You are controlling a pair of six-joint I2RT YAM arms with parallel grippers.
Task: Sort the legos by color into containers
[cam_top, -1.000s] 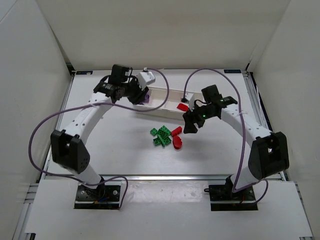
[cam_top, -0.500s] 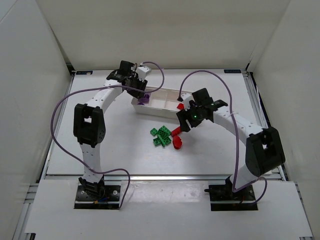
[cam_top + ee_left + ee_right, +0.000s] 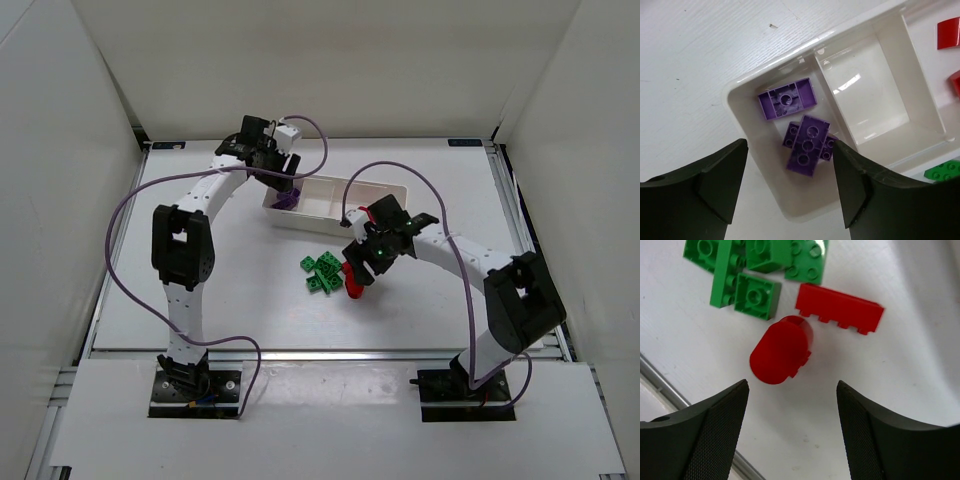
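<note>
The white tray [image 3: 330, 182] lies at the back centre. My left gripper [image 3: 281, 172] hangs open over its left compartment [image 3: 765, 165], nothing between the fingers. Three purple legos [image 3: 807, 146] lie there, one of them [image 3: 787, 98] apart from the others; they show as a purple patch [image 3: 286, 201] from above. The middle compartment [image 3: 867, 95] holds nothing. Red pieces [image 3: 947, 32] sit in the right one. My right gripper [image 3: 792, 385] is open, low over a rounded red lego [image 3: 780, 352] and a long red lego [image 3: 840, 307]. Green legos [image 3: 755, 270] cluster beside them.
The green pile [image 3: 322, 272] lies on the table in front of the tray, with the red legos [image 3: 352, 291] at its right, partly under my right gripper [image 3: 360, 265]. A metal rail [image 3: 670, 390] runs close to the near side.
My left gripper has opened above the tray's left compartment. My right gripper has moved left and towards the near edge, from beside the tray to over the red legos.
</note>
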